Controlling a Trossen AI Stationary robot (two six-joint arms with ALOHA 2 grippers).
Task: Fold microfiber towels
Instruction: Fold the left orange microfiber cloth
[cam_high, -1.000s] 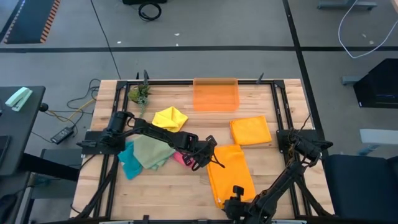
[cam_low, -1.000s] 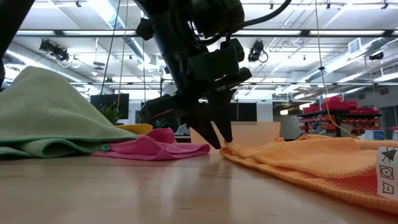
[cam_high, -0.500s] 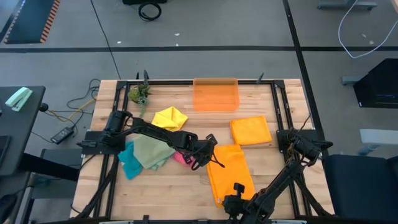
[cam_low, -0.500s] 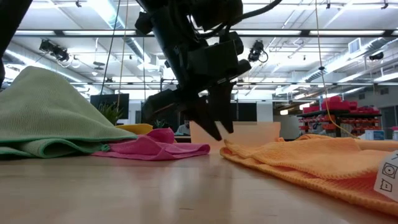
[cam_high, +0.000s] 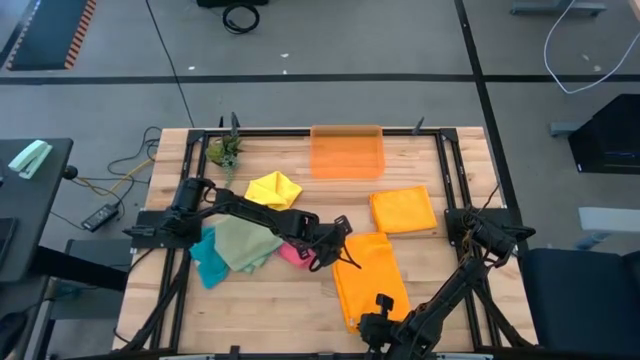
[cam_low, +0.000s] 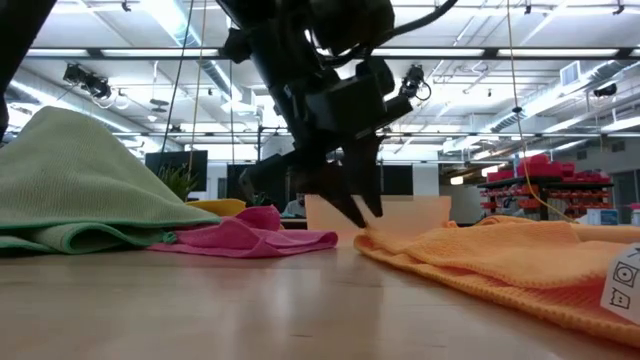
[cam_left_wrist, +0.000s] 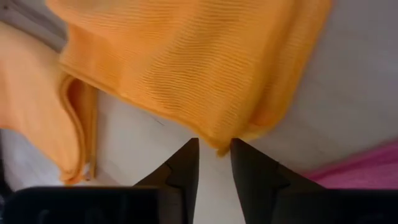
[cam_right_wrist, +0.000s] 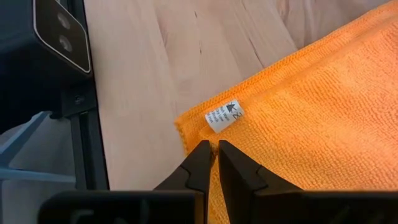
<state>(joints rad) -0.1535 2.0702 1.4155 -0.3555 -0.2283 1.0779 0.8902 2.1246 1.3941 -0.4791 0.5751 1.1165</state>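
The orange towel (cam_high: 371, 280) is spread on the table's (cam_high: 280, 300) near half, right of centre, with its near corner clamped between the closed fingers of the right gripper (cam_right_wrist: 214, 163), just beside the white tag (cam_right_wrist: 224, 116). Its far left corner lies just at the narrowly parted fingers of the left gripper (cam_left_wrist: 214, 152). Compared with a second ago, that gripper is raised slightly. The left arm is stretched across a green towel (cam_high: 243, 243) and a pink one (cam_low: 250, 238).

Wood table (cam_high: 420, 160): towels (cam_high: 240, 245), orange bin (cam_high: 346, 152), small plant (cam_high: 222, 152).
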